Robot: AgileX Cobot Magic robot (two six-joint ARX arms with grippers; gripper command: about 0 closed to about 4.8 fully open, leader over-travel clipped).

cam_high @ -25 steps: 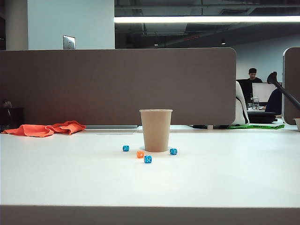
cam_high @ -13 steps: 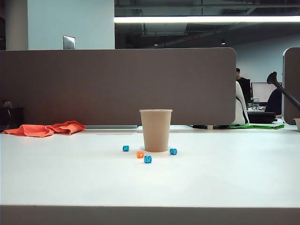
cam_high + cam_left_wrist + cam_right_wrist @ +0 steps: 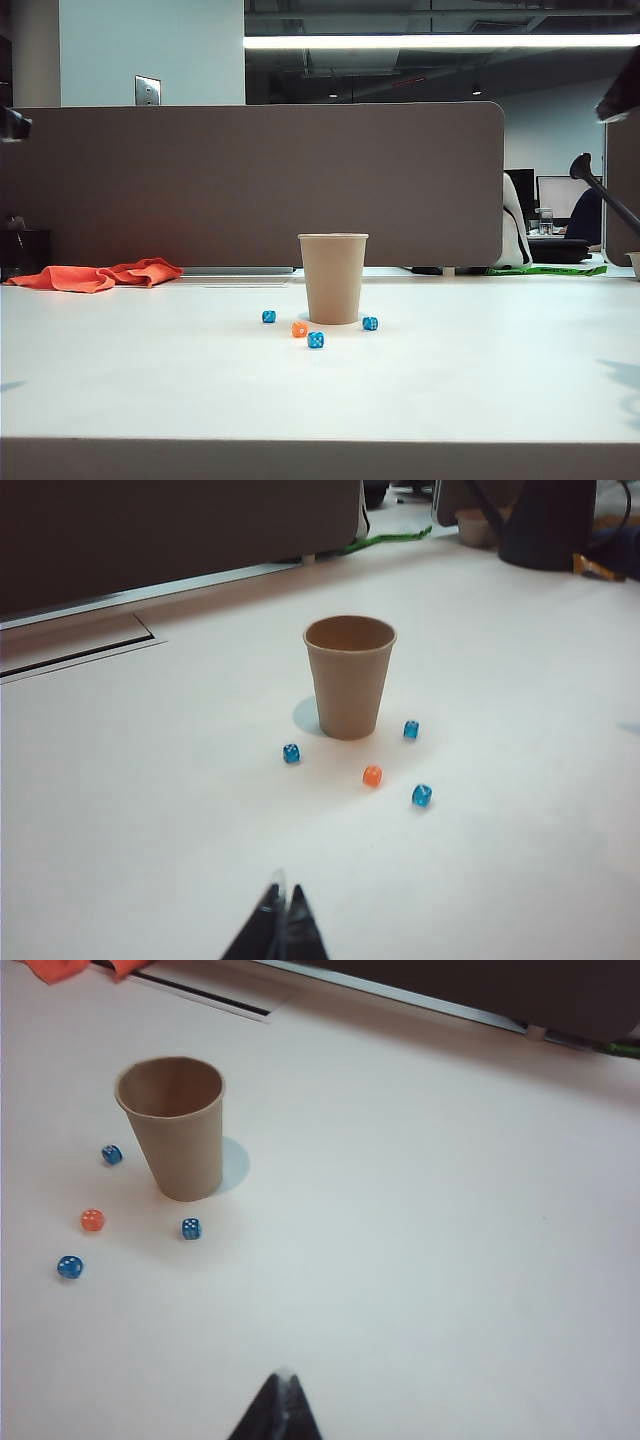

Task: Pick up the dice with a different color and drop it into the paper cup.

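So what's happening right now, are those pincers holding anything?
Left pincer shut, empty, above bare table. Right pincer shut, empty too. Orange die on the table beside the paper cup, untouched. Three blue dice close by; nothing blocking it.

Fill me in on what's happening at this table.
Nothing is held yet. The paper cup stands upright on the white table, with the orange die and three blue dice loose around its base. The left claw and right claw are both shut, above the table short of the dice.

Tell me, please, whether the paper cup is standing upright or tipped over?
Upright: the paper cup stands on its base on the table, open rim up.
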